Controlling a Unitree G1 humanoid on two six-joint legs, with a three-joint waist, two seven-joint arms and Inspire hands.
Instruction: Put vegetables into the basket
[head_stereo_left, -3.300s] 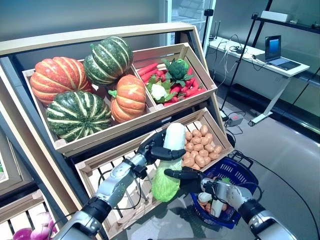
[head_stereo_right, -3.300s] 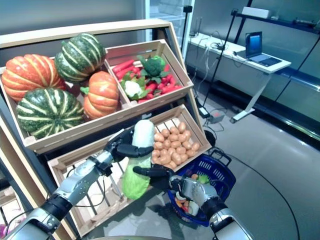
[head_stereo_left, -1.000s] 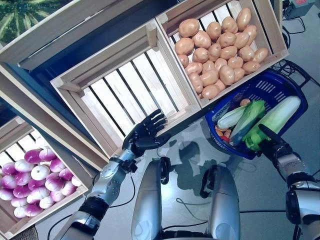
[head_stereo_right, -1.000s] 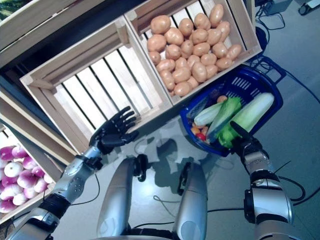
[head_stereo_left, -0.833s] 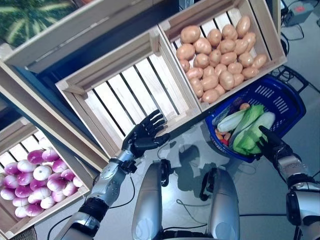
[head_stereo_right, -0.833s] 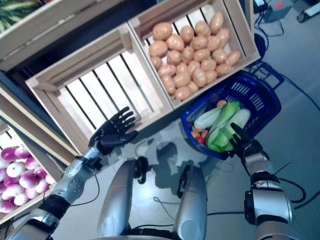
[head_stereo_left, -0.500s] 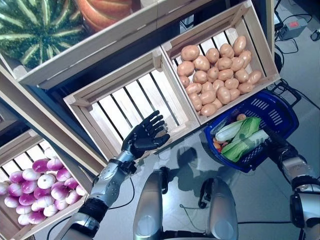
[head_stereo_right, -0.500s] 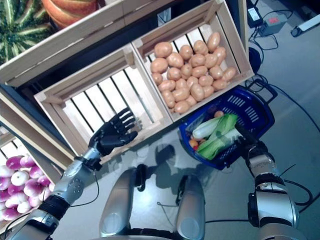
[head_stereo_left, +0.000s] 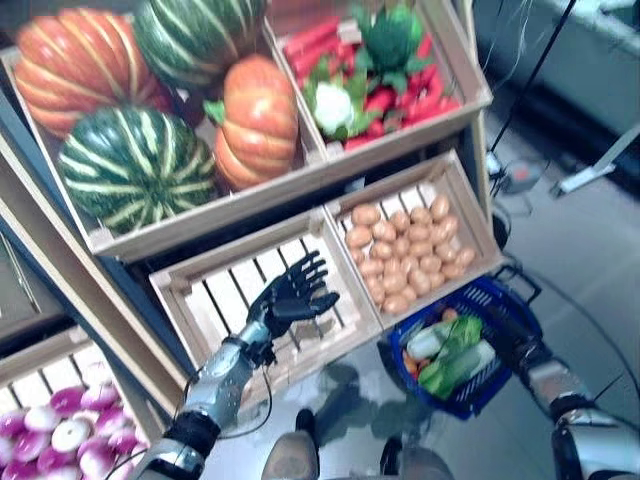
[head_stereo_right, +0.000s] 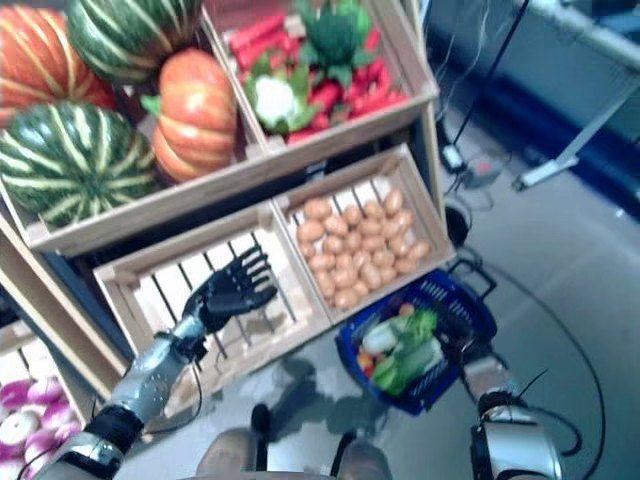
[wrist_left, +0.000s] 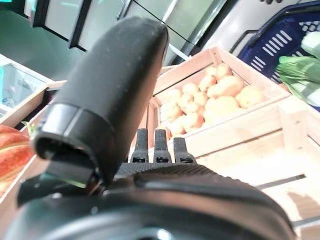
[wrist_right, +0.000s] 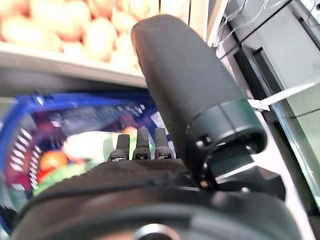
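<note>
Greens (head_stereo_left: 452, 360) lie in the basket (head_stereo_left: 505, 300) just before the empty, straight-fingered right hand (head_stereo_left: 512, 335), while the left hand (head_stereo_left: 290, 297) hovers spread over the bare crate (head_stereo_left: 200, 300), holding nothing.

vegetables (head_stereo_left: 452, 356) in basket (head_stereo_left: 498, 299), below potato crate (head_stereo_left: 462, 192)

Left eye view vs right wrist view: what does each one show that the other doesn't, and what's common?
Only the left eye view: the pumpkins, the empty slatted crate and the left hand, open above it. Only the right wrist view: the right hand from close, fingers straight. Both: the blue basket with greens and the potato crate.
</note>
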